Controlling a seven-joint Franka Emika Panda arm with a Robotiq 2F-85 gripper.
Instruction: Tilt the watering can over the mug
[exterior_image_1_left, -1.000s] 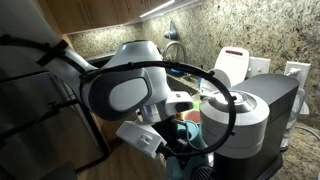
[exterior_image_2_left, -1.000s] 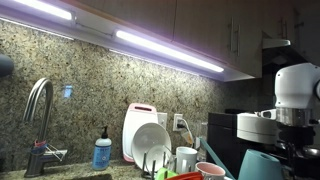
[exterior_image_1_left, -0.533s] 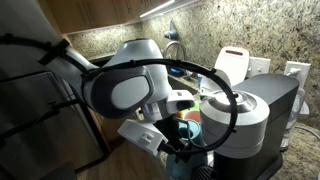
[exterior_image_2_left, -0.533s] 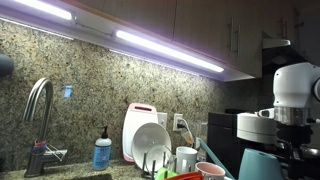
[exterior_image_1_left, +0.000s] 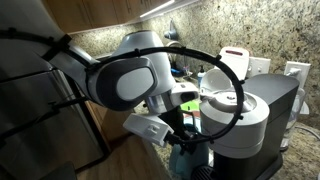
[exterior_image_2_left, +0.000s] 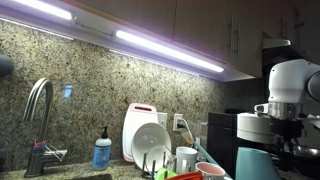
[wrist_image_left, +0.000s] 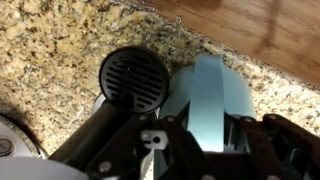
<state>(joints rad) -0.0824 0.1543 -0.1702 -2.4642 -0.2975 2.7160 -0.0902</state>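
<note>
On the granite counter (wrist_image_left: 45, 55), the teal can (wrist_image_left: 210, 88) stands just beside a black round grille (wrist_image_left: 133, 78). It is close to the counter's edge, with brown wood (wrist_image_left: 250, 25) past that edge. Seen from the wrist, the gripper (wrist_image_left: 195, 152) sits right over the can's near side, its jaws clenched on the can there. The exact part it grips is the teal strap handle between the dark fingers.

In an exterior view the can (exterior_image_2_left: 258, 166) shows at the bottom edge, its top looking level. It lies below the gripper (exterior_image_2_left: 284, 128) and just beside the dark coffee machine (exterior_image_2_left: 226, 140). In an exterior view the white arm (exterior_image_1_left: 130, 80) fills the foreground and hides most of the can (exterior_image_1_left: 188, 160). Only a teal patch of it shows low down, next to the grey-topped coffee machine (exterior_image_1_left: 250, 112).

Farther along the counter stand a white plate (exterior_image_2_left: 152, 140), a blue soap bottle (exterior_image_2_left: 102, 152) and a tap (exterior_image_2_left: 38, 110), all well apart from the can.
</note>
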